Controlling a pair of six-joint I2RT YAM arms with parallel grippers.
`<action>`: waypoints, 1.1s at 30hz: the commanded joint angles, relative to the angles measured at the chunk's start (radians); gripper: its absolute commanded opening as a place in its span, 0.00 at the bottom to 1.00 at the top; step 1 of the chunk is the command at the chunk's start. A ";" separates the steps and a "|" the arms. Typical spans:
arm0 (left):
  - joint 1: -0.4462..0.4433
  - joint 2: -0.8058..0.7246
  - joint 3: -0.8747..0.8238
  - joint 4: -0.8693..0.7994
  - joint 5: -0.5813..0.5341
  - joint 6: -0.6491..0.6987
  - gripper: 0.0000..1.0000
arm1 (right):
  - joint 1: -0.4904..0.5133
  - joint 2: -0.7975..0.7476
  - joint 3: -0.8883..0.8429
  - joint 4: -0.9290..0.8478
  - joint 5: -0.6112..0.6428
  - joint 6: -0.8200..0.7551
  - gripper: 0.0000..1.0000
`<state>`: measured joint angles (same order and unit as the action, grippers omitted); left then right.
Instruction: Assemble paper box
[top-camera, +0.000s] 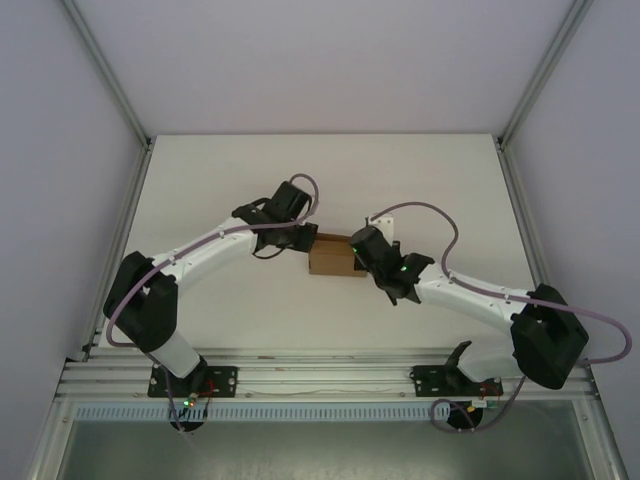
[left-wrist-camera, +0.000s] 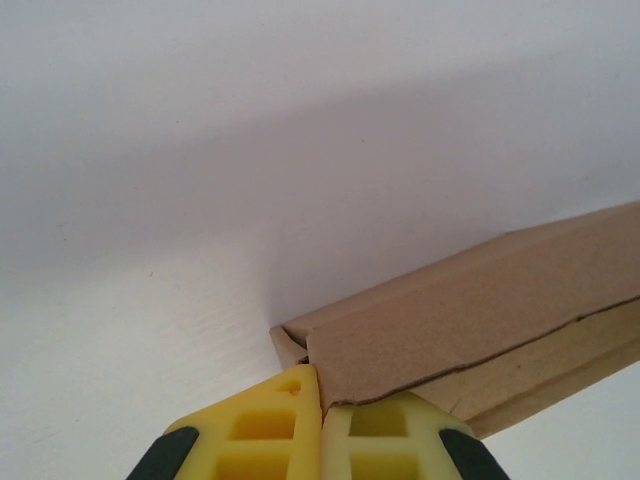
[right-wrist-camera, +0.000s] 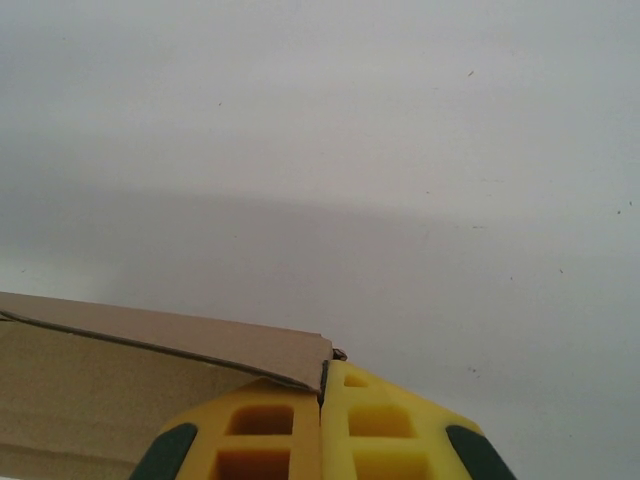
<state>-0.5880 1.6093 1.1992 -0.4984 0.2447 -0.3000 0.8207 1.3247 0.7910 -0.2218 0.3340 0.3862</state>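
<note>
No text, label, brand, number or sign can be read; the paper box (top-camera: 333, 258) shows plain brown cardboard on every visible face.

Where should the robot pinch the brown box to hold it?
I'd pinch a thin cardboard edge at each short end: left gripper from the left, right gripper from the right. The paper box is open at the top, so its thin edges can be pinched.

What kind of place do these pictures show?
Probably a laboratory robot cell, not a home: a white table enclosed by plain panels and aluminium frame posts, with the left arm and right arm bolted to a metal rail, holding one paper box.
</note>
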 joint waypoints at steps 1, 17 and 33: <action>-0.018 -0.039 -0.028 0.029 -0.048 -0.114 0.00 | 0.016 -0.016 -0.013 -0.024 0.095 0.028 0.00; -0.021 0.015 0.011 -0.039 0.070 -0.242 0.00 | 0.037 0.007 -0.045 0.000 0.136 0.038 0.00; -0.164 -0.057 -0.335 0.205 -0.242 -0.186 0.00 | 0.038 -0.071 -0.314 0.336 0.078 -0.048 0.00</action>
<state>-0.7116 1.5211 0.9646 -0.2028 0.0628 -0.4965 0.8581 1.2491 0.5503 0.1200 0.4458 0.3573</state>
